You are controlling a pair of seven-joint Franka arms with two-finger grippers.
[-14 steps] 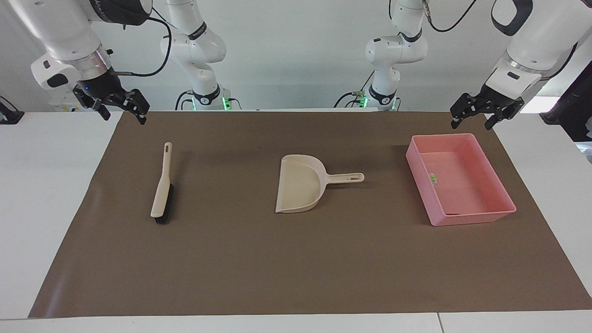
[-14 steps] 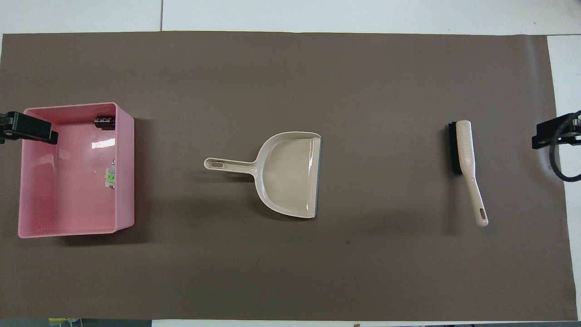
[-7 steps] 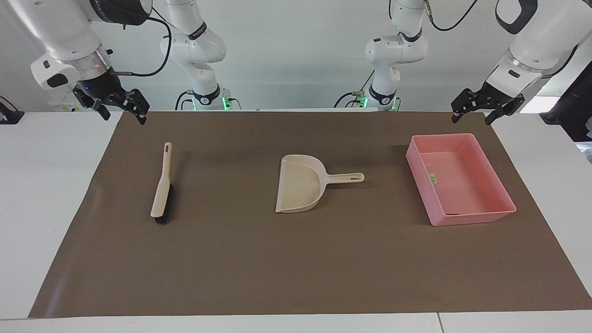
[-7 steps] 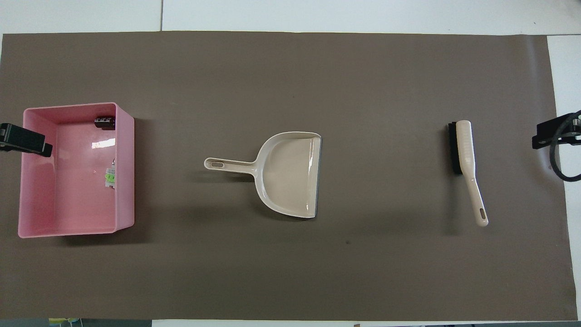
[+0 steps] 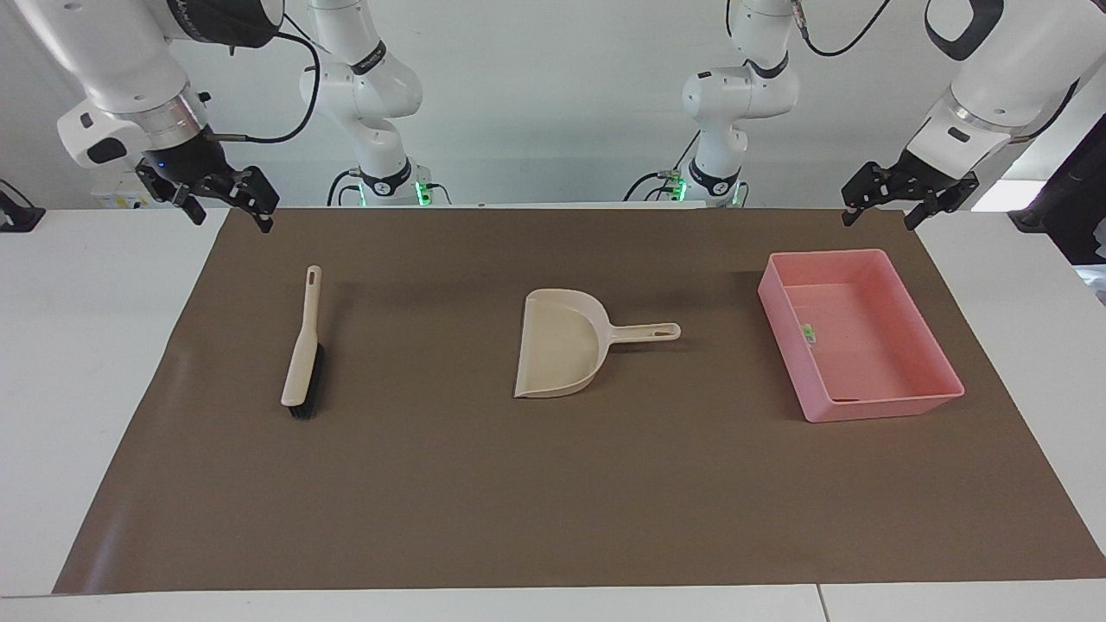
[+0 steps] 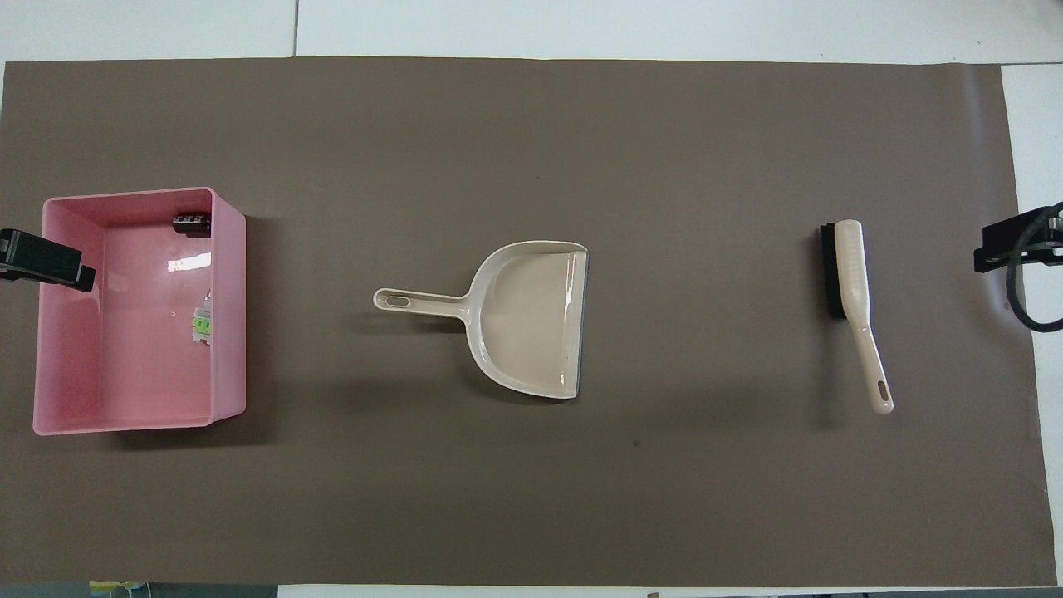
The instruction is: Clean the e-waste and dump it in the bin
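Observation:
The pink bin [image 5: 890, 408] [image 6: 237, 349] stands on the brown mat toward the left arm's end of the table. Both pieces of e-waste lie inside it. The white block with green bits [image 5: 809, 333] [image 6: 202, 324] rests against one long wall, and the small dark block [image 6: 190, 223] sits in a corner. My left gripper [image 5: 880, 218] hangs open and empty in the air over the mat's edge beside the bin. My right gripper [image 5: 232, 220] hangs open and empty over the mat's edge at the right arm's end, apart from the brush.
A beige dustpan [image 5: 557, 345] [image 6: 527, 320] lies empty mid-mat with its handle pointing toward the bin. A beige brush with black bristles [image 5: 302, 354] [image 6: 851, 274] lies toward the right arm's end. White table borders the mat [image 5: 553, 501].
My left gripper has barely moved. The right arm, e-waste, dustpan and brush have not moved.

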